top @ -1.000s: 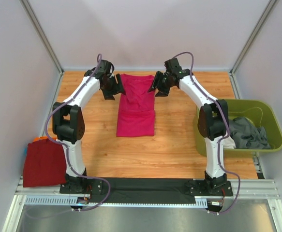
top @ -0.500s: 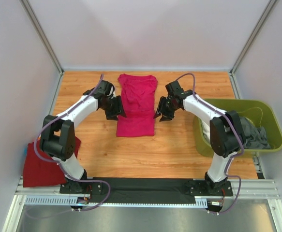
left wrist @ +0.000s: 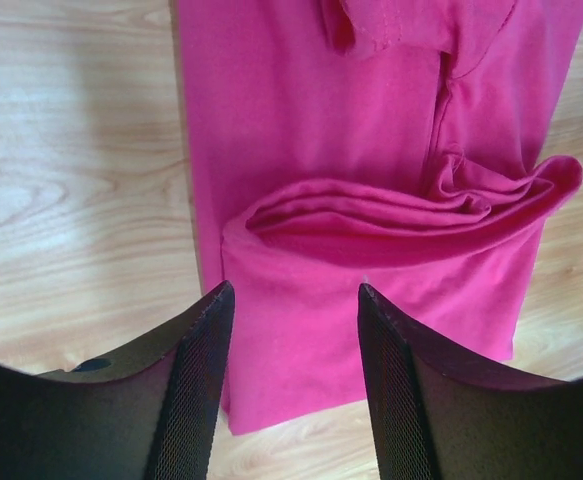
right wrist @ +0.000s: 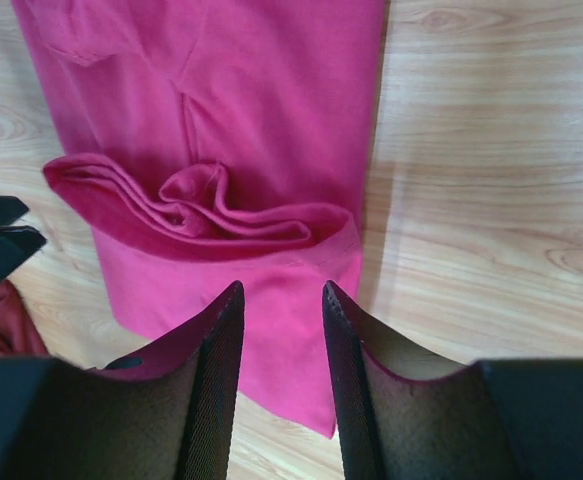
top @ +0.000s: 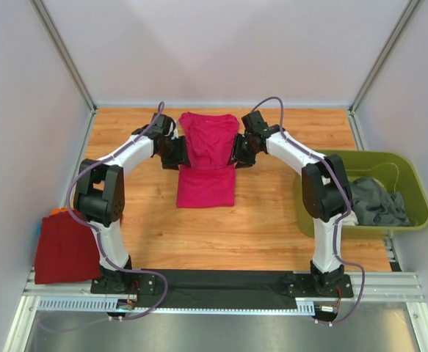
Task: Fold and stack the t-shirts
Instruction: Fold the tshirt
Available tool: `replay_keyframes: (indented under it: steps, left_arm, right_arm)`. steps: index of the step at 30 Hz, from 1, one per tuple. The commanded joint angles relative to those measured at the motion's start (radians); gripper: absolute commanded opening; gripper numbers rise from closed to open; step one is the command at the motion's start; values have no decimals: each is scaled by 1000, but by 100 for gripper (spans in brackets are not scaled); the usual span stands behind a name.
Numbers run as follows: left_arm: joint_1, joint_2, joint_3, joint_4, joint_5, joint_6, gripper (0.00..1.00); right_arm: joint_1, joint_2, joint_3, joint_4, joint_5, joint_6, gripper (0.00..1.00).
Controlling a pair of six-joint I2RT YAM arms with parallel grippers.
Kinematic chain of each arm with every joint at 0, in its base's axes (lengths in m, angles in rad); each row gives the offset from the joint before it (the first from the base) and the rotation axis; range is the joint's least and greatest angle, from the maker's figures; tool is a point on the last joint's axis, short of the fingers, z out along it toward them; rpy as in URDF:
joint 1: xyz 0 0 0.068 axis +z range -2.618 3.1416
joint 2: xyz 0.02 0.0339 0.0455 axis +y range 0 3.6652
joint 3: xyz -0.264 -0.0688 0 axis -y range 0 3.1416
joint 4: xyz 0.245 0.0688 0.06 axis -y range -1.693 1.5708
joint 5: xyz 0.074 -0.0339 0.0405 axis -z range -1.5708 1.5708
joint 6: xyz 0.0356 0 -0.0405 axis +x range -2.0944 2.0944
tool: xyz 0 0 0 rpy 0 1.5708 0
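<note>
A magenta t-shirt (top: 206,158) lies lengthwise mid-table as a narrow strip, its near end turned up over the rest, the open hem lying in a bunched fold (left wrist: 401,215) (right wrist: 201,210) across the middle. My left gripper (top: 175,152) (left wrist: 294,288) stands open at the fold's left end, with only flat pink cloth (left wrist: 301,150) beneath the fingers. At the right end my right gripper (top: 241,152) (right wrist: 282,285) is open too, narrower, over the shirt's edge (right wrist: 261,100). Neither holds anything. A folded dark red t-shirt (top: 67,246) sits at the table's near left.
An olive-green bin (top: 390,155) at the right holds a grey shirt (top: 375,202) and some white cloth (top: 346,216). Walls close in the table on three sides. Bare wood lies either side of the pink shirt.
Both grippers left the shirt's far end, swept toward me along its sides, then backed up to the fold. Their jaws narrowed. The shirt has not visibly shifted.
</note>
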Motion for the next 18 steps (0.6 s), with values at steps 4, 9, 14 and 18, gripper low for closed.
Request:
replay_keyframes:
  steps: [4, 9, 14, 18]
  left_arm:
    - [14, 35, 21, 83, 50, 68, 60]
    - [20, 87, 65, 81, 76, 55, 57]
    - [21, 144, 87, 86, 86, 41, 49]
    - [21, 144, 70, 129, 90, 36, 49]
  right_arm:
    - [1, 51, 49, 1, -7, -48, 39]
    - [1, 79, 76, 15, -12, -35, 38]
    - [-2, 139, 150, -4, -21, -35, 31]
    - [0, 172, 194, -19, -23, -44, 27]
